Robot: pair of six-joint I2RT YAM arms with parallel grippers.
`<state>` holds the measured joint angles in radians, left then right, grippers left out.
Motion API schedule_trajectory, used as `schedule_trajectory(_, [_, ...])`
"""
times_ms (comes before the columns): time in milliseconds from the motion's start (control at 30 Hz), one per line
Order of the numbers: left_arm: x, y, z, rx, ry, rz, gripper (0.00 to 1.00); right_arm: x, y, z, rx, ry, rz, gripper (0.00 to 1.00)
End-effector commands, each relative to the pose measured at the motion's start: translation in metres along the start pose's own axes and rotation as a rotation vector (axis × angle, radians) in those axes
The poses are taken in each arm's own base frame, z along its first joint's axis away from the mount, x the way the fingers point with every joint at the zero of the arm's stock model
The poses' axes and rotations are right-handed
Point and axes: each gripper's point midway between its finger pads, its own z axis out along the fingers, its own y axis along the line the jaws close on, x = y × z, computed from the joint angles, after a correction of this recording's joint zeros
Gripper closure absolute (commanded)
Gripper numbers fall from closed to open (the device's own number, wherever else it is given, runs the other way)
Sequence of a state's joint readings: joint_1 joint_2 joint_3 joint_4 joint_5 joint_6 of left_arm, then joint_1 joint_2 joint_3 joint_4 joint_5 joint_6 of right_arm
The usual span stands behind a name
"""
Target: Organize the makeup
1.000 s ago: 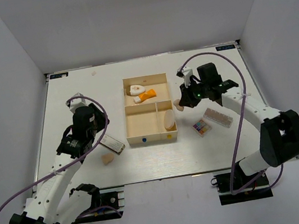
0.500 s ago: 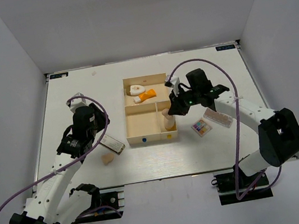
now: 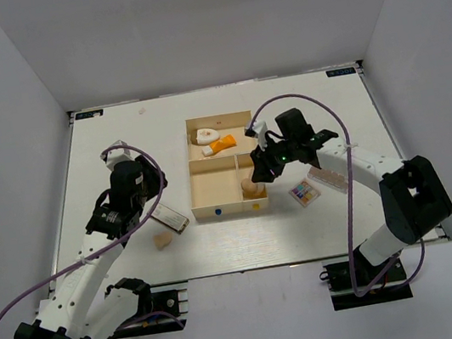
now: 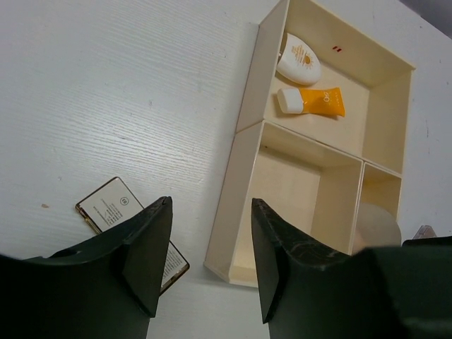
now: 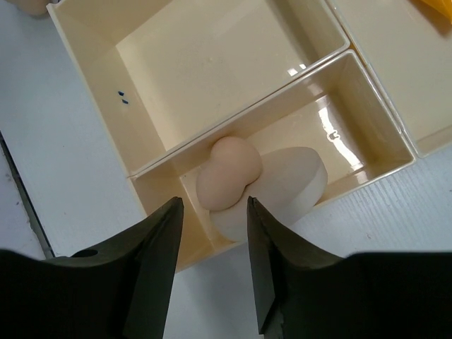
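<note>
2 sponges: 1 [image 5: 227, 175] in box [image 3: 214, 187] small compartment touching 1 puff [image 5: 289, 180], 1 on table [image 3: 117, 135]. 3 palettes [image 3: 170, 220] on table. 1 tube [image 4: 314, 101] + 1 teardrop [image 4: 300, 60] in top compartment. R gripper [image 5: 212, 205] angled down over boxed sponge, fingers apart, empty. L gripper [image 4: 210, 205] tilted over table beside box, fingers apart, empty.

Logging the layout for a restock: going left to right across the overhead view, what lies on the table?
Flat white-labelled rectangular palette, pale plastic three-compartment box, small multicoloured rectangular palette, pale pink flat palette.
</note>
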<state>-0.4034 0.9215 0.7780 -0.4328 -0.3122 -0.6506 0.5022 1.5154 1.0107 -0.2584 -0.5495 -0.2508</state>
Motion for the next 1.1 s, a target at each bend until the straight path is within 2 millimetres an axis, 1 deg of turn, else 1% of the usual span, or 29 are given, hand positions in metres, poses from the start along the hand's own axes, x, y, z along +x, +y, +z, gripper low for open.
schedule_trajectory(0, [0.001,-0.004,0.001,0.019,0.003,0.001,0.41,-0.007,0.003,-0.003,0.000,-0.024,-0.038,0.52])
schedule_trajectory(67, [0.006,-0.001,0.003,-0.001,0.022,0.003,0.40,-0.009,0.003,-0.006,0.005,-0.030,-0.042,0.52])
schedule_trajectory(100, [0.004,-0.002,0.003,-0.011,0.024,-0.013,0.39,-0.013,0.005,-0.009,0.008,-0.044,-0.057,0.53])
schedule_trajectory(133, [0.011,0.003,0.005,-0.038,0.053,-0.011,0.39,-0.015,0.004,-0.011,0.021,-0.050,-0.061,0.53])
schedule_trajectory(167, [0.013,0.004,0.005,-0.056,0.069,-0.032,0.39,-0.018,0.004,-0.015,0.030,-0.063,-0.068,0.53])
schedule_trajectory(200, [0.011,0.003,0.005,-0.069,0.081,-0.044,0.39,-0.025,0.007,-0.022,0.044,-0.088,-0.081,0.55])
schedule_trajectory(233, [0.021,0.014,0.002,-0.128,0.129,-0.031,0.39,-0.030,0.007,-0.025,0.056,-0.105,-0.088,0.56])
schedule_trajectory(267, [0.028,0.020,0.005,-0.176,0.159,-0.043,0.38,-0.035,0.004,-0.033,0.089,-0.124,-0.090,0.56])
schedule_trajectory(300, [0.027,0.029,0.000,-0.233,0.172,-0.032,0.38,-0.038,0.005,-0.036,0.099,-0.137,-0.089,0.58])
schedule_trajectory(333, [0.029,0.034,-0.001,-0.268,0.182,-0.034,0.38,-0.041,0.001,-0.040,0.131,-0.147,-0.089,0.58])
schedule_trajectory(367, [0.035,0.041,-0.001,-0.324,0.208,-0.053,0.37,-0.047,0.002,-0.045,0.146,-0.167,-0.095,0.58])
schedule_trajectory(400, [0.036,0.048,-0.010,-0.374,0.233,-0.042,0.35,-0.049,0.002,-0.048,0.159,-0.174,-0.087,0.59])
schedule_trajectory(433, [0.038,0.054,-0.012,-0.419,0.236,-0.069,0.34,-0.051,-0.002,-0.051,0.187,-0.179,-0.083,0.59])
schedule_trajectory(500, [0.051,0.066,-0.021,-0.485,0.298,-0.056,0.31,-0.058,-0.003,-0.060,0.216,-0.205,-0.086,0.59])
schedule_trajectory(533, [0.063,0.072,-0.023,-0.505,0.337,-0.052,0.30,-0.059,-0.006,-0.064,0.241,-0.211,-0.084,0.58])
schedule_trajectory(600, [0.079,0.084,-0.030,-0.547,0.391,-0.048,0.28,-0.065,-0.006,-0.072,0.267,-0.237,-0.093,0.57])
schedule_trajectory(633, [0.089,0.091,-0.033,-0.567,0.418,-0.041,0.28,-0.070,-0.003,-0.077,0.272,-0.257,-0.100,0.56])
schedule_trajectory(700, [0.098,0.099,-0.040,-0.599,0.451,-0.032,0.28,-0.072,0.000,-0.081,0.272,-0.273,-0.103,0.56])
schedule_trajectory(800, [0.106,0.106,-0.047,-0.623,0.479,-0.025,0.27,-0.076,0.003,-0.086,0.264,-0.291,-0.110,0.55])
schedule_trajectory(900, [0.115,0.108,-0.051,-0.630,0.523,-0.024,0.26,-0.079,0.006,-0.089,0.265,-0.301,-0.117,0.55])
schedule_trajectory(1000, [0.123,0.113,-0.050,-0.652,0.549,-0.013,0.26,-0.082,0.007,-0.090,0.260,-0.301,-0.123,0.53])
schedule_trajectory(1033, [0.127,0.114,-0.049,-0.661,0.560,-0.008,0.26,-0.090,0.007,-0.093,0.260,-0.309,-0.129,0.53])
schedule_trajectory(1067, [0.131,0.116,-0.046,-0.659,0.566,-0.010,0.26,-0.091,0.008,-0.093,0.256,-0.304,-0.127,0.53])
